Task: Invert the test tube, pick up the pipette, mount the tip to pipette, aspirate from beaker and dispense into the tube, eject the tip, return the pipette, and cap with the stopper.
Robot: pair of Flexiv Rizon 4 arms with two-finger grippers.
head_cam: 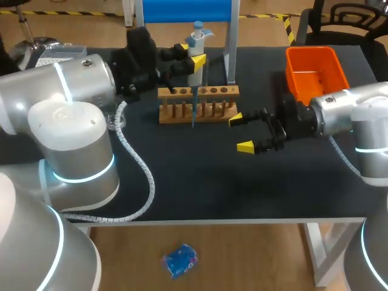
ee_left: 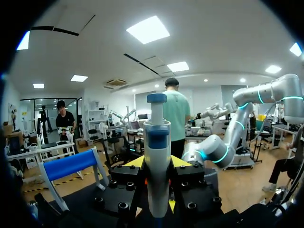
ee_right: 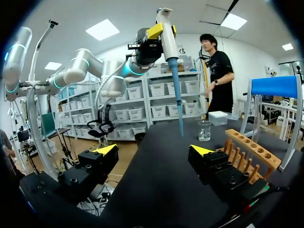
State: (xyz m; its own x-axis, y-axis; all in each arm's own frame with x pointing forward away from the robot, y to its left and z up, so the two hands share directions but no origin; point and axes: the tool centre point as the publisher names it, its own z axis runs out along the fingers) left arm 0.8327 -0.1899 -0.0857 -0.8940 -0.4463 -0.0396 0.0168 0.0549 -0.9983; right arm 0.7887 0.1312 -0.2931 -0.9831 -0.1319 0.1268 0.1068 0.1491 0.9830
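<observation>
My left gripper (head_cam: 190,54) is shut on the white pipette (head_cam: 195,57), holding it upright above the wooden test tube rack (head_cam: 197,92). The pipette's blue tip (head_cam: 193,109) hangs down in front of the rack's middle. In the left wrist view the pipette (ee_left: 157,166) stands between the yellow tips. My right gripper (head_cam: 240,133) stands open and empty just right of the rack, low over the table. From the right wrist view, the pipette (ee_right: 167,33) and its blue tip (ee_right: 177,95) hang ahead of the open right gripper (ee_right: 153,151), with the glass beaker (ee_right: 204,130) beyond and the rack (ee_right: 249,147) beside one finger.
An orange bin (head_cam: 315,60) sits at the back right of the black table. A blue-topped stand (head_cam: 230,48) rises behind the rack. A white box (ee_right: 221,117) lies near the beaker. My left arm's cable (head_cam: 142,176) trails over the table's left part.
</observation>
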